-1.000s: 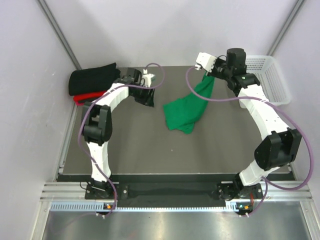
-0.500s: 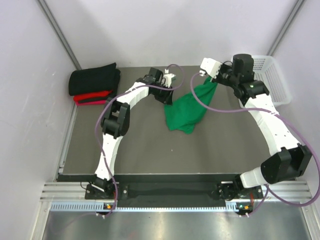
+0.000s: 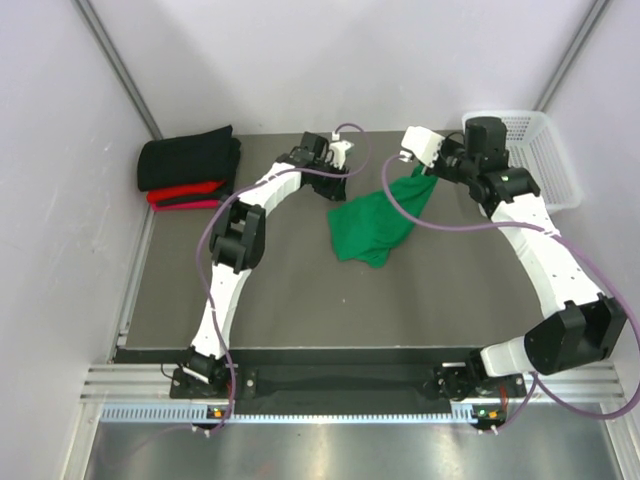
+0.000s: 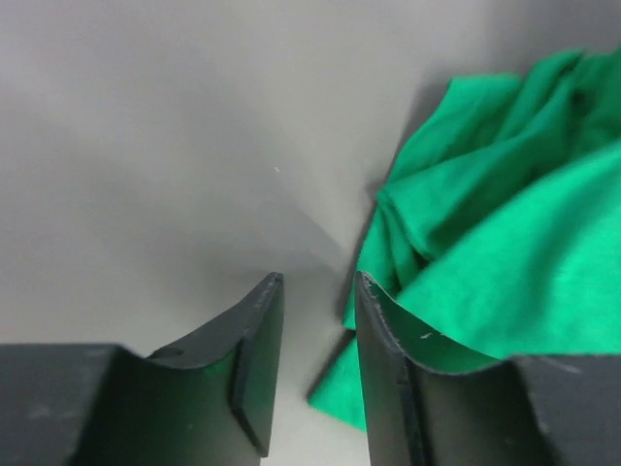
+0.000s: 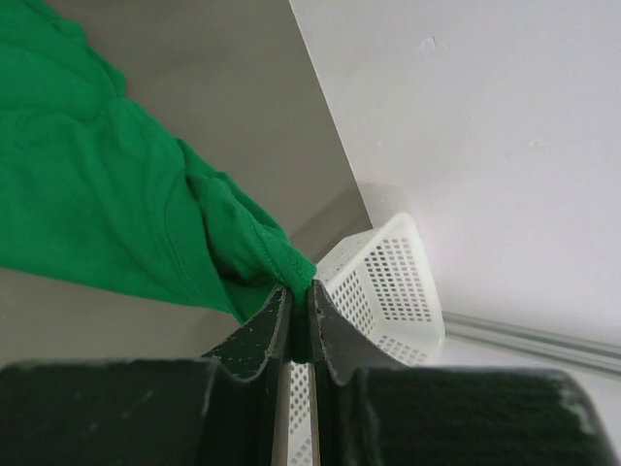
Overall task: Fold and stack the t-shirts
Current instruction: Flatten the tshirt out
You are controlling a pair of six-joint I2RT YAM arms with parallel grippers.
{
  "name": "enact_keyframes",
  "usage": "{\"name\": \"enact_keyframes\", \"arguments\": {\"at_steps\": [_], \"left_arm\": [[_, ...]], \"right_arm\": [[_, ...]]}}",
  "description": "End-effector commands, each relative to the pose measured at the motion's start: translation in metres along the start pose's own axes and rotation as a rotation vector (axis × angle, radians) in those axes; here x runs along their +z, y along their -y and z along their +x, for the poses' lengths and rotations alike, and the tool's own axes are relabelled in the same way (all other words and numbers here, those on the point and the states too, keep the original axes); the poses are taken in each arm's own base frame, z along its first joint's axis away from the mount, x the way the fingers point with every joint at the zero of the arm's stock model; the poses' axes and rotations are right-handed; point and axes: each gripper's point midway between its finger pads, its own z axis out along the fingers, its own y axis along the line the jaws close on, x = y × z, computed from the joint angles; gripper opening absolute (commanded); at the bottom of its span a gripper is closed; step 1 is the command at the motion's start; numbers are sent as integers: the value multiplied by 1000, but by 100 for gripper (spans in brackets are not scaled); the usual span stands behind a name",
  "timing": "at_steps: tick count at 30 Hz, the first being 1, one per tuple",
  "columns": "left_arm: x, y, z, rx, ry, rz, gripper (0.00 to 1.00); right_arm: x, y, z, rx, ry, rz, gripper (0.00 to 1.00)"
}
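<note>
One shirt in hand: pinches the green t-shirt [image 3: 375,225] by an edge in the clamped right claw [image 5: 299,296], draping it onto the table [image 3: 300,300], poises the left claw [image 4: 318,291], jaws apart, beside its hem, likely needs a grab there to spread it.

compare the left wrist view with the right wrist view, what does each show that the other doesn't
Left wrist only: the left fingers, apart with the edge of the green shirt showing between them. Right wrist only: the right fingers shut on a fold of that shirt, and the white basket. Both: the green shirt and the table.
</note>
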Motion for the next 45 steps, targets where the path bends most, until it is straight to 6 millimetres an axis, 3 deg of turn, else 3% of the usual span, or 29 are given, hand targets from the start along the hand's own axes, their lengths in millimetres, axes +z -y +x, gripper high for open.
{"name": "enact_keyframes", "arguments": {"at_steps": [1,7,12,14,18,21,24,25,27,28,29,30,32,33,36,39,41,45], "left_arm": [[17,10,10,35,-19,52,39],[23,28,23,27,-52,115,38],[17,47,23,-4,-57,182,36],[16,50,25,0,-67,180,28],[20,40,32,7,-86,134,1],[17,29,26,37,-76,82,0],[-11,15,-13,57,14,24,0],[-34,16,-39,78,76,6,0],[-66,1,-71,88,160,-49,0],[-97,3,-99,114,230,-75,0],[-116,-7,-110,115,266,-102,0],[-146,-3,-130,140,320,-126,0],[-178,-12,-142,168,364,-175,0],[-202,-7,-153,186,401,-191,0],[-233,-7,-153,190,417,-216,0],[-281,14,-155,233,448,-251,0],[-294,20,-144,246,434,-267,0],[-353,42,-147,309,493,-345,0]], "right_arm": [[-25,17,-15,-2,38,60,0],[-33,20,-17,-1,35,73,1],[-34,20,-16,-1,31,72,1],[-33,19,-15,4,30,70,1],[-28,17,-16,10,36,63,1],[-26,20,-18,2,38,69,1],[-25,28,-18,-2,34,105,0],[-21,29,-17,0,30,107,0],[-18,33,-16,19,32,137,0],[-14,34,-13,26,24,140,0],[-12,37,-15,37,31,155,0],[-11,39,-14,45,26,169,0],[-8,42,-15,60,32,182,0],[-7,43,-15,65,35,185,0],[-5,45,-19,88,55,192,0],[-8,51,-29,140,95,207,0],[-13,52,-37,191,127,203,0],[-35,55,-74,226,256,165,0]]}}
